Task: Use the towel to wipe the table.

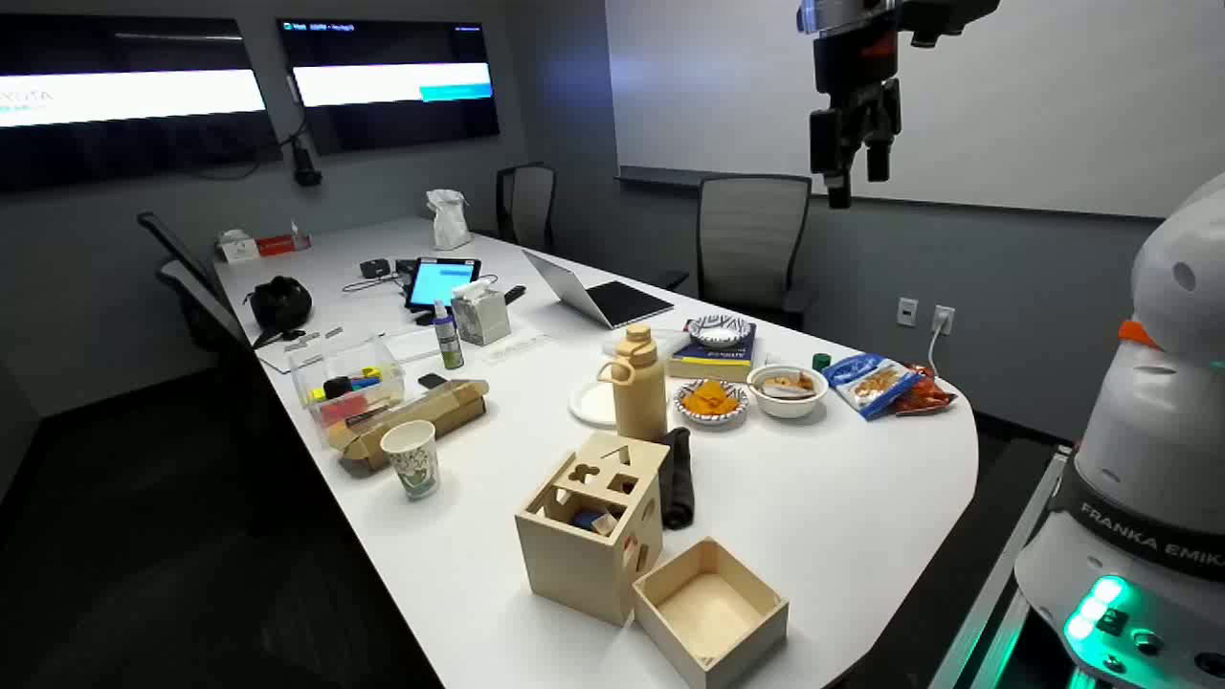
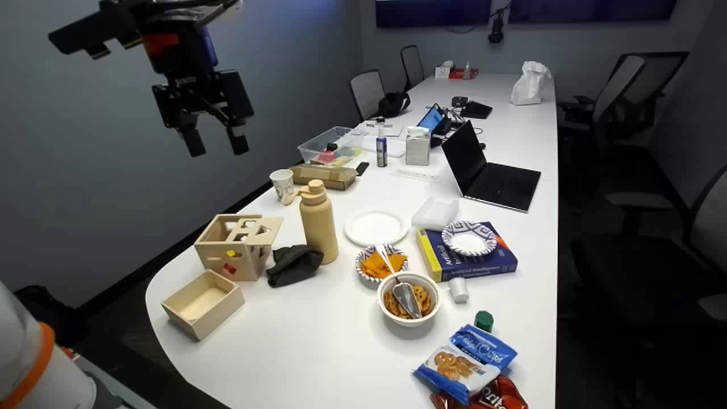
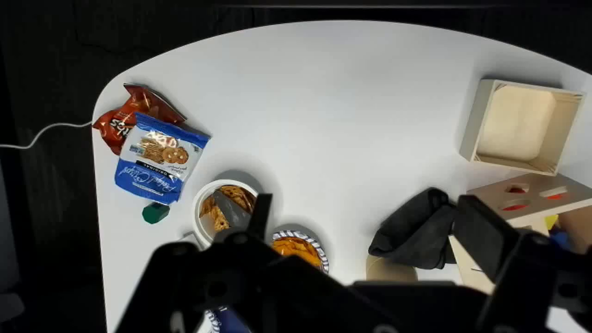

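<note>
**The towel [image 2: 294, 265] tucked between neighbours, the pincer [image 2: 216, 142] poised high above the worktop [image 2: 318, 346]**

We find the towel lying bunched in the gap between the wooden shape box [image 2: 235, 258] and the upright tan bottle [image 2: 319, 230]. It is close beside both; whether it touches either we cannot tell. Its lumpy folds look casual rather than arranged, which probably suits us: a raised ridge should give the jaws something to pinch where a flat one would not.

The pincer hangs well above everything, its jaws spread wide apart with nothing between them. We read the height as room to choose a line down, and the spread as readiness for a first grasp; the wiping itself seems not yet begun.

The open wooden box [image 2: 224, 311] stands just beside the shape box, while the pretzel bowl [image 2: 409, 322], the chip bowl [image 2: 360, 264] and the blue snack packet [image 2: 463, 363] sit across from them. That split seems useful to us, since the white stretch between the two groups is the likeliest place to wipe.

Our main worry is the tight spot. A jaw coming down off line could tip the bottle or nudge the shape box, so we would descend slowly and lift the towel before swinging it inward.
</note>
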Tool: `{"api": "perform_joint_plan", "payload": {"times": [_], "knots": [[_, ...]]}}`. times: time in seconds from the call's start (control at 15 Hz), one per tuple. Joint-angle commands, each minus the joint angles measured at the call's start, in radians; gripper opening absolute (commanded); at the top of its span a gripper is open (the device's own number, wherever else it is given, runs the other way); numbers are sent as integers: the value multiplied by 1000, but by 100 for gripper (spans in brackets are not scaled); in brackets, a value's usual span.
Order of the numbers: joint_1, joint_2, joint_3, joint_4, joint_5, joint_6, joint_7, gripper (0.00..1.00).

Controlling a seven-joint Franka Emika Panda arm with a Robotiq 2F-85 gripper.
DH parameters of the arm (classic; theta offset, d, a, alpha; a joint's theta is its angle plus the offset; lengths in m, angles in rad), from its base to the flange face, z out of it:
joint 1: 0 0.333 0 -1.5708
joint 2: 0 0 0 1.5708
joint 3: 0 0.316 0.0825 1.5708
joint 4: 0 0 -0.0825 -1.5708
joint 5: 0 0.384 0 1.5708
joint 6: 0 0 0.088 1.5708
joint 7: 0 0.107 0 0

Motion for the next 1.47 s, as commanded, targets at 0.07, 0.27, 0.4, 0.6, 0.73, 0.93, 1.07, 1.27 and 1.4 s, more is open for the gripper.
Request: {"api": "perform_joint_plan", "payload": {"times": [0.07,0.27,0.4,0.6,0.73,0.93,1.07,1.27,1.4], "knots": [[13,1,-9,2,-6,-3,7,100],[13,1,-9,2,-6,-3,7,100],[30,64,-30,-14,29,88,0,100],[61,156,-53,-70,127,305,3,100],[80,232,-65,-112,197,464,-8,100],[119,367,-104,-168,337,684,-54,100],[159,484,-135,-180,460,821,-107,100],[243,651,-183,-152,698,942,-255,100],[266,761,-175,-111,857,973,-360,100]]}}
